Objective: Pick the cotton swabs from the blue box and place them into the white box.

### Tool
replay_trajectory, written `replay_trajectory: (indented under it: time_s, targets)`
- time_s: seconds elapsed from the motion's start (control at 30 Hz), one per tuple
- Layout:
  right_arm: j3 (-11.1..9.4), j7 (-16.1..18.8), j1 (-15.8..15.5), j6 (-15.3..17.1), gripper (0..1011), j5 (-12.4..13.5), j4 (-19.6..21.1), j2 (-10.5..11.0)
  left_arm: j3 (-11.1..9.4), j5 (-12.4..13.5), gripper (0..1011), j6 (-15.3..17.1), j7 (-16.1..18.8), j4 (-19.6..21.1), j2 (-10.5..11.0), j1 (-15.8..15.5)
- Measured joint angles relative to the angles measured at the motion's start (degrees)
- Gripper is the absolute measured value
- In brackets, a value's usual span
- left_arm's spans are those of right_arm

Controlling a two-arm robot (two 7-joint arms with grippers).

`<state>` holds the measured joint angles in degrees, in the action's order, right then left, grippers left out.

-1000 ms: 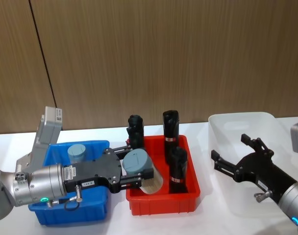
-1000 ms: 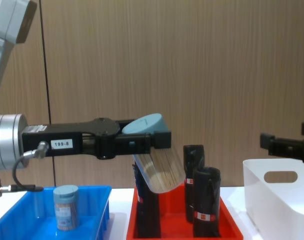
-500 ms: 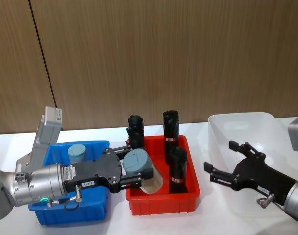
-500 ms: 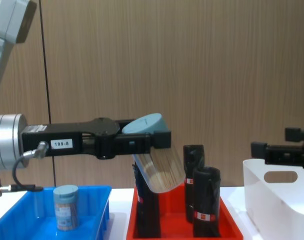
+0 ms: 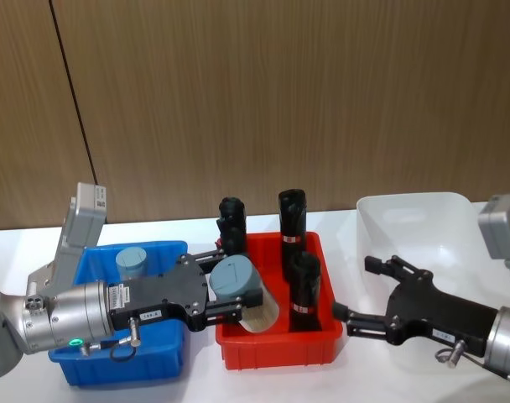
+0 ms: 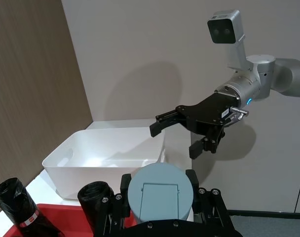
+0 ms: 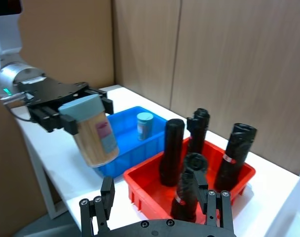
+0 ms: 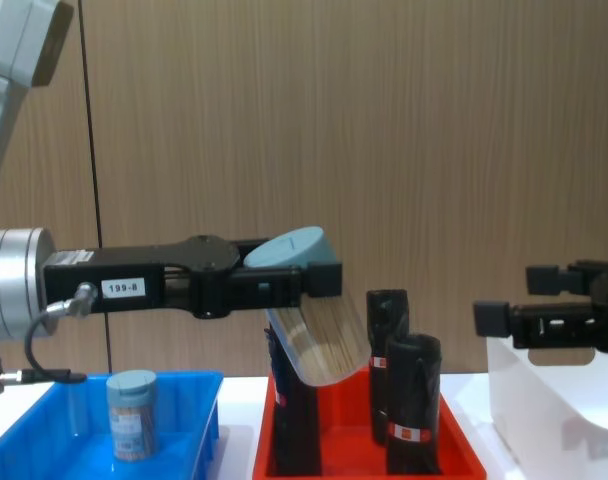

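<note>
Grey-lidded cotton swabs (image 5: 257,312) stay pinched by left end effector (image 5: 238,287); spread right end effector (image 5: 354,289) has moved closer.

Left pincer (image 7: 84,112) gripping swab jar (image 7: 95,134), tilted

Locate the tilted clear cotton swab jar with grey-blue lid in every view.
Head: cotton swab jar centre-left, in the left gripper above the red plastic bin.
Chest: centre, tilted above it.
Left wrist: lid-on; white plastic box, open right gripper behind.
Right wrist: overlapping blue plastic box, beside red bin.
Landmark: red bin.
</note>
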<state>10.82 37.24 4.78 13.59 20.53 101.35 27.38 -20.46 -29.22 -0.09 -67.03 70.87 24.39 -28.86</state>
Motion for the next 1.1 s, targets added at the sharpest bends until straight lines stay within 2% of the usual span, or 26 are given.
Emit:
replay_trajectory:
  time_s: [0.3, 1.1]
  targets:
    - [1.4, 3.2, 2.0, 0.9, 1002, -1.5, -1.0, -0.8, 0.0, 0.0, 661, 0.0, 0.0, 0.0, 0.0, 0.0]
    - [5.2, 6.9, 7.4, 1.1, 1001, -5.9, -5.1, -4.7, 0.0, 0.0, 661, 0.0, 0.0, 0.0, 0.0, 0.0]
